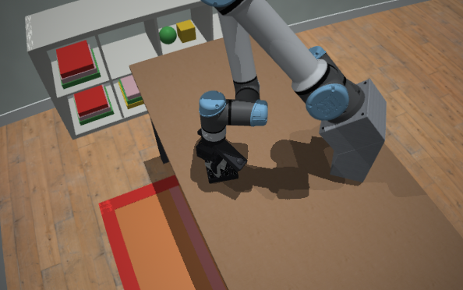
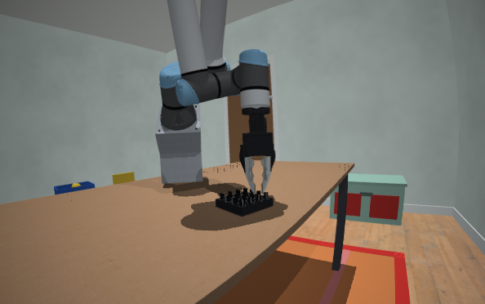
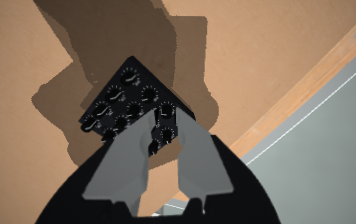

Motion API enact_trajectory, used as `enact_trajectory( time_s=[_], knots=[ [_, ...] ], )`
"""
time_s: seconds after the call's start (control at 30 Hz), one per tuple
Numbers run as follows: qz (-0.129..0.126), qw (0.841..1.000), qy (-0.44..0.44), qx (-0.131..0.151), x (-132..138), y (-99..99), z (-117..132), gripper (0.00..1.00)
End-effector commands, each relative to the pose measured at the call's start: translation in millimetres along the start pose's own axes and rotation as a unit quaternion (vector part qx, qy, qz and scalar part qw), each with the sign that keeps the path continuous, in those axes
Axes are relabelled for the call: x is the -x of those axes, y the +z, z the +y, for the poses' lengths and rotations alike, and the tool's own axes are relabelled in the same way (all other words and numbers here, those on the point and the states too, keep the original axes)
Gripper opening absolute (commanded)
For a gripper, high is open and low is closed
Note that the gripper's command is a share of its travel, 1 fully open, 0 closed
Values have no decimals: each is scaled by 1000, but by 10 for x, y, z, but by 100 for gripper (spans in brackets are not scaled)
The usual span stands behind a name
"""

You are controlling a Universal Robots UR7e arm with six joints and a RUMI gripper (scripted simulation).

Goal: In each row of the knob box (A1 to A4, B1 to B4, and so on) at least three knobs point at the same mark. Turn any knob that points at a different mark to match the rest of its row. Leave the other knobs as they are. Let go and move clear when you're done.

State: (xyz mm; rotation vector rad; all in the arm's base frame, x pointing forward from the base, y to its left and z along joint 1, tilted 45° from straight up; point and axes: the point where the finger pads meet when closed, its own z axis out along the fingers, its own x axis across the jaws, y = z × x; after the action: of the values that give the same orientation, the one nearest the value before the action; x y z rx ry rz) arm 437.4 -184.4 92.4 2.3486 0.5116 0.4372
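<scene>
The black knob box point(image 1: 231, 177) point(image 2: 240, 211) point(image 3: 141, 83) lies on the brown table point(image 1: 296, 234) point(image 2: 102, 237) near its edge. It carries several small black knobs with white marks, and their pointing cannot be read clearly. My gripper point(image 1: 219, 167) point(image 2: 258, 190) point(image 3: 166, 109) points straight down over the box's near-edge corner. Its grey fingers stand slightly apart on either side of one knob point(image 3: 165, 133) in the wrist view, with a narrow gap showing. The fingers hide some knobs of the nearest rows.
The arm's grey pedestal point(image 1: 355, 129) point(image 2: 180, 155) stands on the table behind the box. The table edge runs close beside the box. A white shelf point(image 1: 39, 23) with coloured blocks, a red-orange rug point(image 1: 117, 203) point(image 2: 402, 270) and a teal cabinet point(image 2: 369, 180) stand on the floor.
</scene>
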Motion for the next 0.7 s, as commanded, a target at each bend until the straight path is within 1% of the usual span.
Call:
enact_trajectory(
  time_s=[0.0,0.43,0.67],
  knots=[
    [0,1000,0,0,-2,-3,2,11],
    [0,1000,0,0,-2,-16,2,11],
    [0,1000,0,0,-2,-164,2,11]
  ],
)
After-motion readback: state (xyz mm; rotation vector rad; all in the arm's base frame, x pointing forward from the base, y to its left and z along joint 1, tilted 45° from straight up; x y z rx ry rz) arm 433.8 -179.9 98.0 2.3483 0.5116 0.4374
